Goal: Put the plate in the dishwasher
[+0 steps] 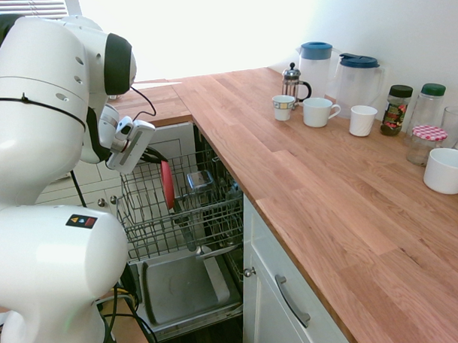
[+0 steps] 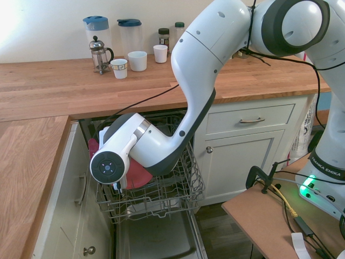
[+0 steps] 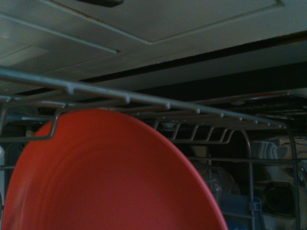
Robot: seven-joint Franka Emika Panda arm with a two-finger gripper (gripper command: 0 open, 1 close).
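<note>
1. Gripper (image 1: pixel 155 154) is closed tight on the plate (image 1: pixel 167 184), clamped at the rim; fingers mostly hidden behind the wrist in both exterior views.
2. Plate is coral-red, standing on edge inside the pulled-out wire rack (image 1: pixel 215 217) of the dishwasher (image 1: pixel 180 293), face turned roughly sideways along the rack.
3. In the second exterior view only a red patch of the plate (image 2: pixel 137 175) shows below the arm's forearm, inside the rack (image 2: pixel 183 189).
4. Wrist view: plate (image 3: pixel 110 177) fills the lower left, its top edge just under a rack (image 3: pixel 144 98) wire; whether it touches the wire can't be told.
5. Whether the plate's lower edge sits on the rack floor: hidden, can't tell.
6. Dishwasher door (image 1: pixel 176 286) is folded down flat under the rack, grey steel inside.
7. Clear, blue-edged container (image 1: pixel 201 180) sits in the rack just beside the plate, toward the counter side.
8. White cabinets (image 1: pixel 286 305) flank the machine; wooden countertop (image 1: pixel 327 183) runs above.
9. On the counter, well apart from the rack: French press (image 1: pixel 292 82), three white mugs (image 1: pixel 319 111), two clear jugs with blue lids (image 1: pixel 357 80), jars (image 1: pixel 397 109), white bowl (image 1: pixel 447 169).
</note>
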